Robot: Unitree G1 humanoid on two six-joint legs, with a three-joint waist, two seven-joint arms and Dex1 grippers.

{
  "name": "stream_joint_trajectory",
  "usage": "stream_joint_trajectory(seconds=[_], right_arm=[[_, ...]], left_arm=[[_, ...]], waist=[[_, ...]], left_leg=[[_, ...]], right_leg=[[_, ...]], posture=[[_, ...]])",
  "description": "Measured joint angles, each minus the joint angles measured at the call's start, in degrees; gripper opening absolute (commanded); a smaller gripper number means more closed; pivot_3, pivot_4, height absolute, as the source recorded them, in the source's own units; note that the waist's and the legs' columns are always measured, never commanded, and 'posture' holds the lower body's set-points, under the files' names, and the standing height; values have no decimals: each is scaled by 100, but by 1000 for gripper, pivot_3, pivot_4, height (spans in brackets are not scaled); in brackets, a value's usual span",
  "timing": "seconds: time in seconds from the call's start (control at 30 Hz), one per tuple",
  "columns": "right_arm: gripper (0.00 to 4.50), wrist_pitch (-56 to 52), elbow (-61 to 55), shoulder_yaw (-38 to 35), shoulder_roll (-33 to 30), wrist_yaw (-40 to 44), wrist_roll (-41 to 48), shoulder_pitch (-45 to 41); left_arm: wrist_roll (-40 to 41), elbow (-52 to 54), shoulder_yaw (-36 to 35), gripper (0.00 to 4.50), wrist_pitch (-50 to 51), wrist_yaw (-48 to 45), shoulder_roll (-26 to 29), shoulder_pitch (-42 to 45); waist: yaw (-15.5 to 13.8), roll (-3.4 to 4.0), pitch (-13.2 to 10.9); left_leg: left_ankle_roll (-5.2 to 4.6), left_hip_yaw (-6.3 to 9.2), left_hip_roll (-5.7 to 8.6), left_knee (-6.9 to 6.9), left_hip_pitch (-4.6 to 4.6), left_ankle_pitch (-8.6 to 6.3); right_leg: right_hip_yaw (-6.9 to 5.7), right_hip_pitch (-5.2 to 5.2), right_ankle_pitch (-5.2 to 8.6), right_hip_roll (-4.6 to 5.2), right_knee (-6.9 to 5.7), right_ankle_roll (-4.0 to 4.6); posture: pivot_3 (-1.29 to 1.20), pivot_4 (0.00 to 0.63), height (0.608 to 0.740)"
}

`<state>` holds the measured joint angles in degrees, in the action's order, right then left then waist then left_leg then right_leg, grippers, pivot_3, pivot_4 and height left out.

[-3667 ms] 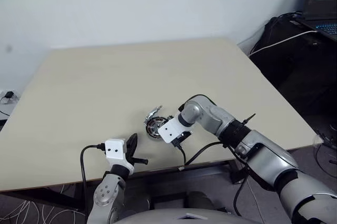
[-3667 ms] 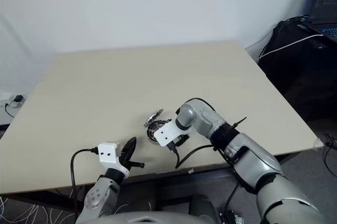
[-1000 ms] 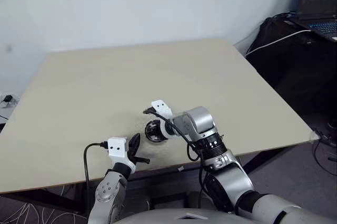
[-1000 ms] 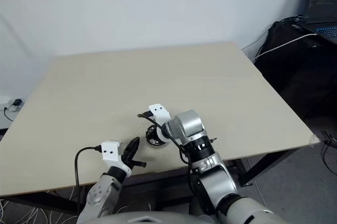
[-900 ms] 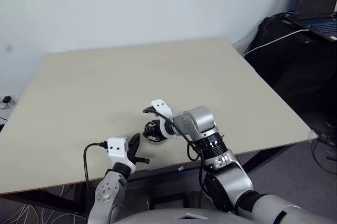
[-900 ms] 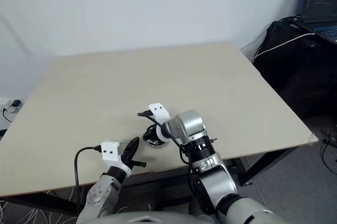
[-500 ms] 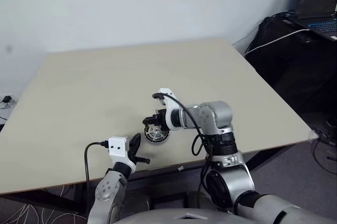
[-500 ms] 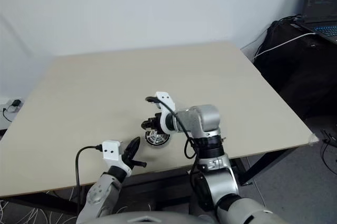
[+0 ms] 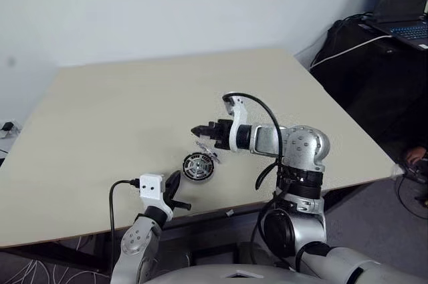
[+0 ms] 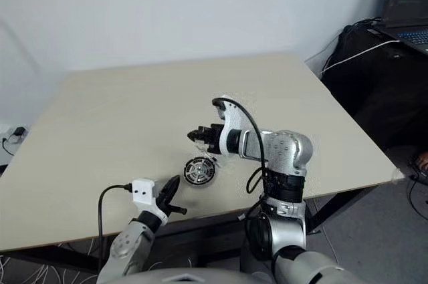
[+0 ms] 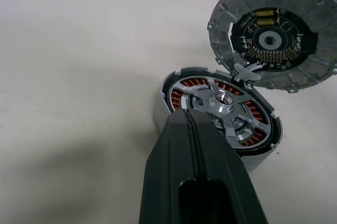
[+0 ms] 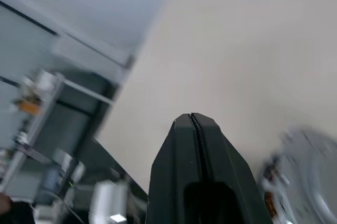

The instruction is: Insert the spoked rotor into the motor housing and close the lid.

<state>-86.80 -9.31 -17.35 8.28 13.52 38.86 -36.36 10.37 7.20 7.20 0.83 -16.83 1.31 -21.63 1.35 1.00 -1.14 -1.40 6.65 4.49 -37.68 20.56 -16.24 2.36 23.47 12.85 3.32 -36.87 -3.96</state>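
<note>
A: What colour is the bench (image 9: 120,97)?

B: Pale beige, plain, no pattern.

A: And the motor housing (image 11: 167,109)?

B: Grey-black wall, with a ring of copper-brown windings inside. The spoked rotor (image 11: 221,108) sitting in it is bright silver, with a shiny hub.

A: The lid (image 11: 274,34)?

B: Silvery grey, with ribbed segments around the rim. Its inner face is black, with a small yellow mark and a ring of fine pale contacts.

A: The tools?

B: The left tool (image 11: 190,124) and right tool (image 12: 192,121) both have matte black fingers. White housings sit behind them.
</note>
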Motion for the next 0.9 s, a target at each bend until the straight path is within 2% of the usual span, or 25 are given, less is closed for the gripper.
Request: stream_joint_trajectory(seconds=[0.07,0.1,0.2,0.33,0.57,0.9], right_arm=[[30,631,-182,529,-29,-92,-164,9],[30,1082,-267,1022,-111,-106,-441,21],[30,2432,-323,2679,-974,-2,-1482,243],[30,3549,41,3710,-1958,168,-2484,867],[30,4384,386,3945,-2295,292,-3168,1226],[30,4252,-47,3952,-2604,1136,-3098,1533]], left_arm=[[1,-18,-5,0,-1,-5,8,6],[1,-21,-5,0,-4,-5,8,12],[-4,-24,-4,0,-41,1,-6,25],[-6,-28,-85,0,-156,6,17,-30],[-19,-28,-98,0,-187,-21,64,-32],[-17,-27,-118,0,-160,-72,160,-90]], waist=[[37,7,-4],[65,10,-5],[42,-11,6],[-28,-29,3],[-43,-32,-6],[-83,-37,-10]], left_leg=[[0,-2,-1,1,0,0],[1,-3,-2,2,0,0],[0,1,5,1,-2,1],[-7,-7,13,-3,2,1],[-4,-5,-5,-2,0,3],[-7,-5,0,-4,1,2]], right_leg=[[2,2,10,-1,-1,-17],[2,3,11,-2,-1,-18],[-6,-8,11,9,6,-18],[0,-8,-4,16,12,-4],[-1,-6,15,-1,7,-28],[-1,-9,15,5,10,-31]], posture=[[0,0,740],[0,0,740],[0,0,740],[0,0,740],[0,0,740],[0,0,740]])
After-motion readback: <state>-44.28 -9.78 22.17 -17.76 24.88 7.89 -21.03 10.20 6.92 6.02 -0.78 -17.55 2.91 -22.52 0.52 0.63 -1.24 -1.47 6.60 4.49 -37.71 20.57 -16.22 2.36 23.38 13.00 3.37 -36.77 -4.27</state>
